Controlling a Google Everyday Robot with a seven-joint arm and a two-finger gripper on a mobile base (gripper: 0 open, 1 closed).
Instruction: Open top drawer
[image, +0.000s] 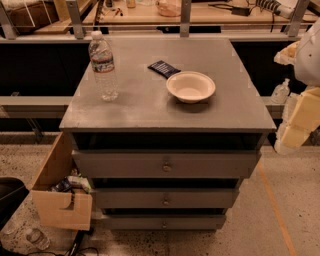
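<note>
Cream foam-padded gripper: hung off the right side of the dull grey cabinet, well above its top slab and well apart from it. It stood wide open, and nothing showed in its hold.
Grey top drawer: sat directly under the cabinet's slab as the widest and tallest front of three. A dark gap lay above it, and the front seemed to stand slightly forward of the two below.
Small round knob: sat centred on that front and looked like dull metal. It was the only hold offered.
Handling: the drawer was judged a stiff, boxy thing that would probably slide with some drag. The knob looked smooth and small, so a padded grip might slip off it. A pinch across it and a straight, level pull away from the cabinet's front seemed best, since a skewed pull could jam so wide a drawer.
Two slimmer grey drawers: were stacked below, narrower, each with a similar knob.
Cabinet top: was matte, flat and faintly scuffed.
Clear plastic water bottle: stood upright near the cabinet's left edge and might topple under a hard tug.
Shallow cream bowl: sat right of the cabinet's centre.
Dark flat packet: lay just behind the bowl.
Brown cardboard box: sat open on the floor against the cabinet's left side, holding clutter.
</note>
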